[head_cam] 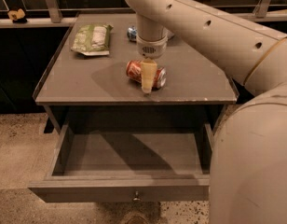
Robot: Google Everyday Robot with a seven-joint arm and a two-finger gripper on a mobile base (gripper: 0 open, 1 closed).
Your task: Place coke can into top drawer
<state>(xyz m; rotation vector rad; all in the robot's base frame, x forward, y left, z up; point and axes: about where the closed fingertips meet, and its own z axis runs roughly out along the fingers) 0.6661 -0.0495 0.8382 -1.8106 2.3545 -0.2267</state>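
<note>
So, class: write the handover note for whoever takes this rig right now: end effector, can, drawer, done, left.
End effector: down over the middle of the coke can; grip not confirmed.
Coke can: on its side on the cabinet top, near the front edge.
Top drawer: pulled open below.
Done: drawer open, arm at can.
Left: secure can, lift, lower into drawer, release.
</note>
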